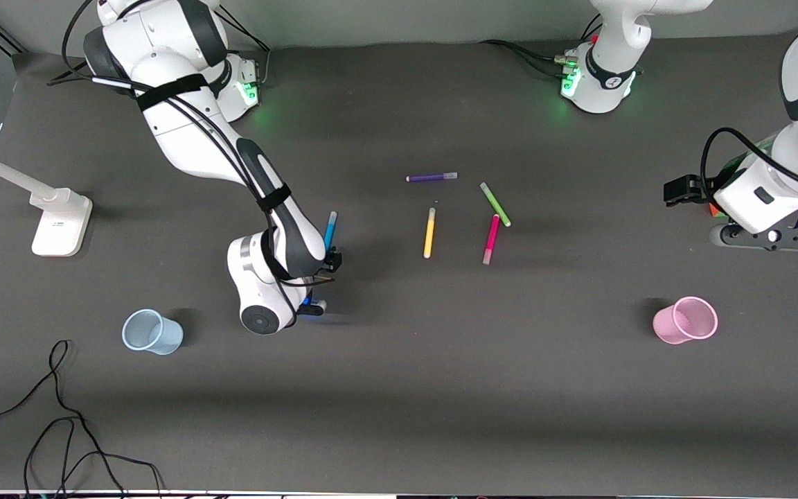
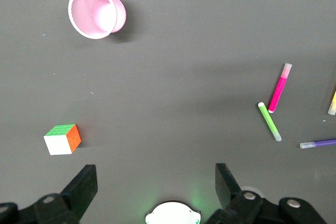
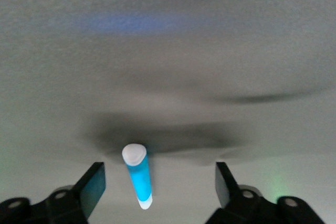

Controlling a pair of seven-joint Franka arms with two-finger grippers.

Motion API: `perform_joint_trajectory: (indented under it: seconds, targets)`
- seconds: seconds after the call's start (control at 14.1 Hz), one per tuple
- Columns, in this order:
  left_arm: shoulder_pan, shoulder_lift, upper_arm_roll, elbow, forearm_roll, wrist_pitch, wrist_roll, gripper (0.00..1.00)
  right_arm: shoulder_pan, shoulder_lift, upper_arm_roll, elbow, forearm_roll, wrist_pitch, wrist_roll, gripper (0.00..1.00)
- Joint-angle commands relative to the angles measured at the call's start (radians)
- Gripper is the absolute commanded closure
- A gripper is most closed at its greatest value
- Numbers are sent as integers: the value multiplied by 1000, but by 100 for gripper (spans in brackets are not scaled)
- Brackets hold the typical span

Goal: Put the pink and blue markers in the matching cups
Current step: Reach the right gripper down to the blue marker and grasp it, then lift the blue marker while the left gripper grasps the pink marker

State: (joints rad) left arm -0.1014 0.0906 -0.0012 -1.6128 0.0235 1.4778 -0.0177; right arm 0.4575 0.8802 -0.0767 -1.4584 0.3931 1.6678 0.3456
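The blue marker (image 1: 330, 231) lies on the dark table (image 1: 440, 388), partly hidden by the right arm. My right gripper (image 1: 312, 305) is low over it and open. In the right wrist view the blue marker (image 3: 139, 179) sits between the open fingers of the right gripper (image 3: 157, 174) and touches neither. The pink marker (image 1: 491, 239) lies mid-table and also shows in the left wrist view (image 2: 279, 88). The pale blue cup (image 1: 152, 331) stands toward the right arm's end. The pink cup (image 1: 686, 320) (image 2: 97, 12) stands toward the left arm's end. My left gripper (image 1: 681, 188) (image 2: 155, 177) waits open and empty.
A yellow marker (image 1: 429, 233), a green marker (image 1: 495, 204) and a purple marker (image 1: 431, 177) lie near the pink one. A colour cube (image 2: 63, 139) sits under the left arm. A white stand (image 1: 59, 222) and loose cables (image 1: 59, 416) are at the right arm's end.
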Motion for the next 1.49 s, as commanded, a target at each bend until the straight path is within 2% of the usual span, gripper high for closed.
perform_joint_trajectory:
  seconds: [0.0,0.28,0.57,0.85,0.92,1.06,1.13,1.42]
  targets:
    - [-6,-18,3,-9,-7,-20,1,0,1,11,3,26,23,-8,21,24]
    - [-12,-26,-2,-7,-5,-31,-2,0,1,11,3,26,23,-8,19,39]
    - [-9,-9,-2,-10,-16,-16,-4,0,1,11,3,26,23,-8,20,45]
    - [-15,14,-2,-51,-108,59,-63,1,1,10,3,32,23,-8,16,51]
    - [-21,35,-2,-65,-131,100,-94,1,1,11,3,36,23,-10,18,59]
    - [-79,67,-2,-97,-166,191,-110,1,1,11,3,38,23,-11,26,90]
    - [-131,80,-2,-120,-165,222,-117,1,1,11,3,38,23,-11,27,100]
    - [-273,135,-2,-238,-162,396,-128,1,0,5,3,39,23,-22,27,100]
